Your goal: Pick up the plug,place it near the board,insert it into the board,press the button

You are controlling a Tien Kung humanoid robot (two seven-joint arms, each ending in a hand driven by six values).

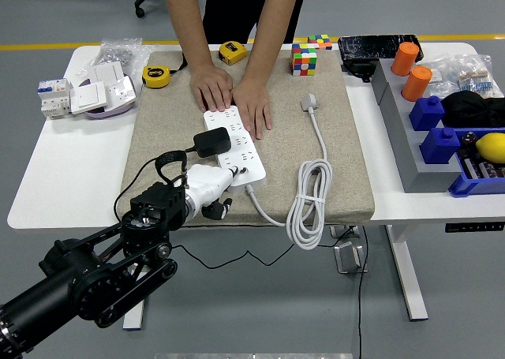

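Plug (pixel 212 142), black, seated on white board (pixel 237 149) held down by a person's hands (pixel 234 99); left hand (pixel 207 187) at board's near end, fingers loosely curled, empty; risk judged: a glancing press missing the button.

Black plug (pixel 212 142) seated in board (pixel 234 147); left hand (pixel 207 187) at board's near end.
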